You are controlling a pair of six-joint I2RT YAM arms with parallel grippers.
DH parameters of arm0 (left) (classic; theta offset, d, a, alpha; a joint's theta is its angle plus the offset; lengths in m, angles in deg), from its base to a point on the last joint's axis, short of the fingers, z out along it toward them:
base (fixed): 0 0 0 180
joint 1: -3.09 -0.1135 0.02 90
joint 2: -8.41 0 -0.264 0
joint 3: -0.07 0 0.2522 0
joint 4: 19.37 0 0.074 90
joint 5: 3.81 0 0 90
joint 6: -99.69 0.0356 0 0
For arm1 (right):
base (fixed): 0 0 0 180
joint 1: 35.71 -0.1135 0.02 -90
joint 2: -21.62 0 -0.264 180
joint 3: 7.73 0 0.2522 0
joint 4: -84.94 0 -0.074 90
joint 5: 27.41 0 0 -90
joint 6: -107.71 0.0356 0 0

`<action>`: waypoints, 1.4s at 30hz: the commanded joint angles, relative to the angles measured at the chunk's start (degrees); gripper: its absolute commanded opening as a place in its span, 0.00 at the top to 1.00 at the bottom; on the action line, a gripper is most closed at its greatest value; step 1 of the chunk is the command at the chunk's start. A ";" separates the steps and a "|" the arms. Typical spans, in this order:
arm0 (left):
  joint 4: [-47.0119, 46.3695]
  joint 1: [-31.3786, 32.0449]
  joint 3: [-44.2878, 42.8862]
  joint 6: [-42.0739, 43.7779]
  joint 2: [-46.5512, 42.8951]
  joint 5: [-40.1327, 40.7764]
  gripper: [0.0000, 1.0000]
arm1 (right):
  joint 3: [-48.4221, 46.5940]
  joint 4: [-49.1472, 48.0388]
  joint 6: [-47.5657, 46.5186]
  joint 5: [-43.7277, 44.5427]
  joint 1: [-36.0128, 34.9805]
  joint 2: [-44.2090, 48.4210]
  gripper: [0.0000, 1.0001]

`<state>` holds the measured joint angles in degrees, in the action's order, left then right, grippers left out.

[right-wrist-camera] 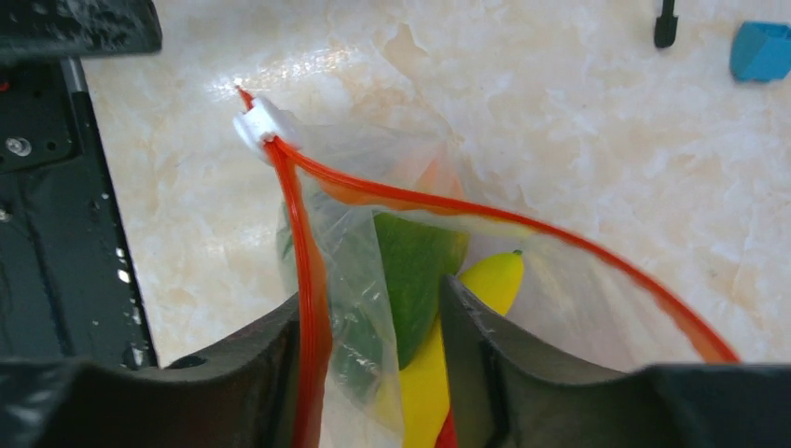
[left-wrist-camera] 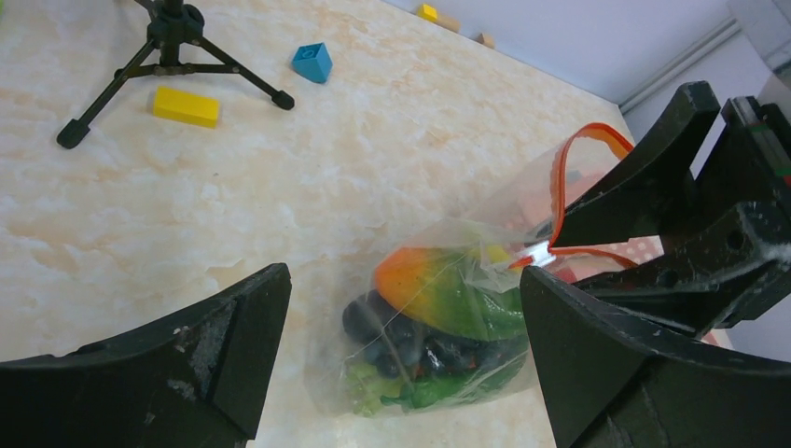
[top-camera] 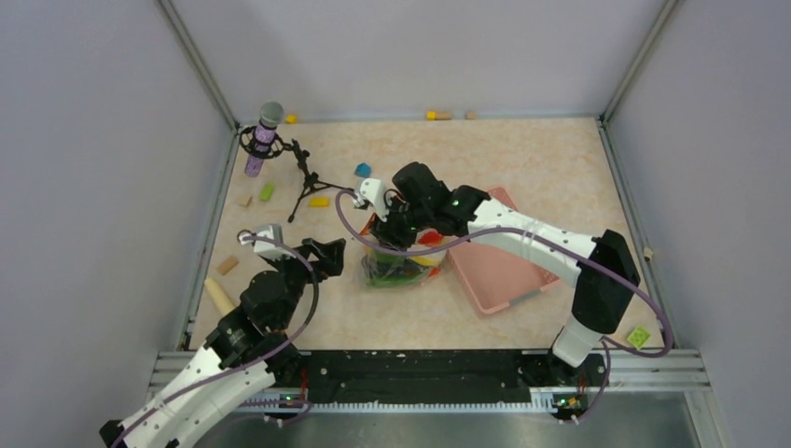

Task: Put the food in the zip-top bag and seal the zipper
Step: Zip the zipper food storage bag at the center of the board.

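Note:
The clear zip-top bag point(top-camera: 396, 266) stands on the table with its mouth up and open. Inside it lie an orange-green piece point(left-wrist-camera: 438, 289), dark grapes point(left-wrist-camera: 401, 336), a yellow banana point(right-wrist-camera: 485, 280) and a red piece point(right-wrist-camera: 448, 434). The orange-red zipper point(right-wrist-camera: 392, 196) forms an open loop, with the white slider point(right-wrist-camera: 264, 123) at its far end. My right gripper point(right-wrist-camera: 371, 299) is closing over the mouth. One finger is inside the bag, and the near zipper strip and bag wall lie between the fingers. My left gripper point(left-wrist-camera: 406, 373) is open and raised, just left of the bag.
A pink basket point(top-camera: 504, 271) lies right of the bag, under the right arm. A microphone on a black tripod point(top-camera: 303, 177) stands at the back left, with a blue block point(top-camera: 362, 170), a yellow block point(top-camera: 319, 201) and a green block point(top-camera: 267, 191) near it.

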<state>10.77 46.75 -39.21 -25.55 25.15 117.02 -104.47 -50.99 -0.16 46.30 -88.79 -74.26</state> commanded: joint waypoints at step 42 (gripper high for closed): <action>-32.45 0.02 9.82 23.26 6.01 -40.59 0.25 | 18.93 -10.43 -1.26 -16.39 0.14 20.70 1.00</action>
<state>-16.81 46.75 -28.11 -4.13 32.03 75.60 -85.63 -57.97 -1.58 31.24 -88.79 -54.17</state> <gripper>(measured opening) 0.753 0.003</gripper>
